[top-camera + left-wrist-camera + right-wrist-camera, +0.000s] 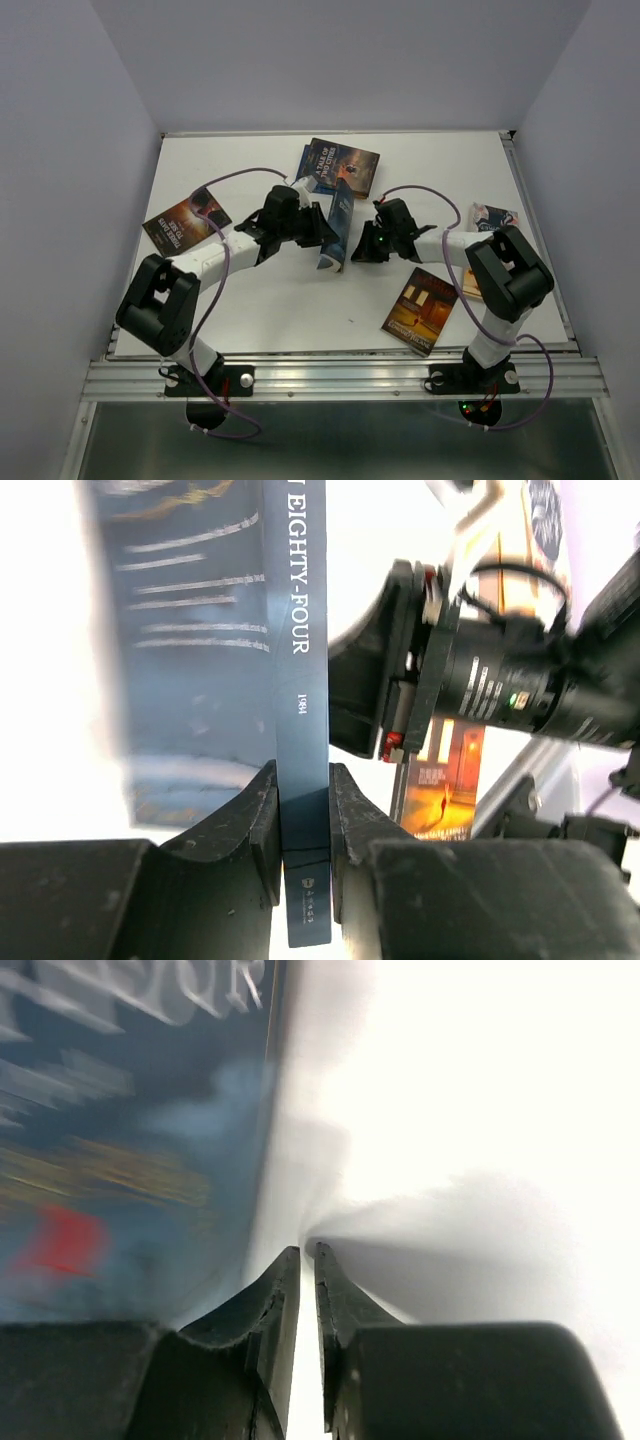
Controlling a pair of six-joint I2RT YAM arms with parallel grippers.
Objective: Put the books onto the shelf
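Left gripper (302,776) pinched Nineteen Eighty-Four (300,630) by its spine, which ran straight out from the jaws; right gripper (307,1252) sat alongside, nearly closed, seemingly empty.

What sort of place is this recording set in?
Probably a robotics lab test cell: a white table boxed in by bare grey walls, two arms bolted to an aluminium rail, paperbacks scattered as props.

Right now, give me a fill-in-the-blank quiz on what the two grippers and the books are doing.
1. The left gripper clamps the ____ of the Nineteen Eighty-Four book.
2. The right gripper, nearly closed beside that book, holds ____.
3. The A Tale of Two Cities book lies ____ on the table.
Missing words: spine; nothing; flat.
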